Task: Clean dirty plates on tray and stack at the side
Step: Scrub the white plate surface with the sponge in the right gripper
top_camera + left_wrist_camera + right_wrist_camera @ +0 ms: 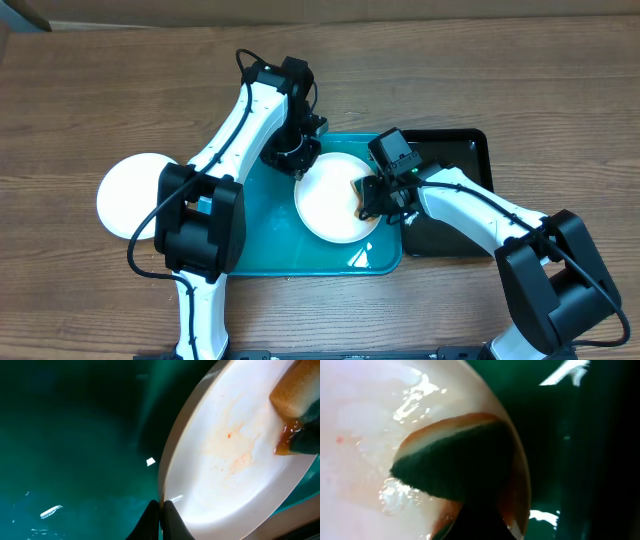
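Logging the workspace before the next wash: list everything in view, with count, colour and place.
table: one, brown wood, under everything
teal tray: one, teal-blue, mid-table
black tray: one, black, right of the teal tray
smeared plate: one, white with faint orange smears, on the teal tray
second plate: one, white, on the table left of the teal tray
sponge: one, tan with a dark green side, on the smeared plate
left gripper: one, black, shut on the smeared plate's rim
right gripper: one, black, shut on the sponge
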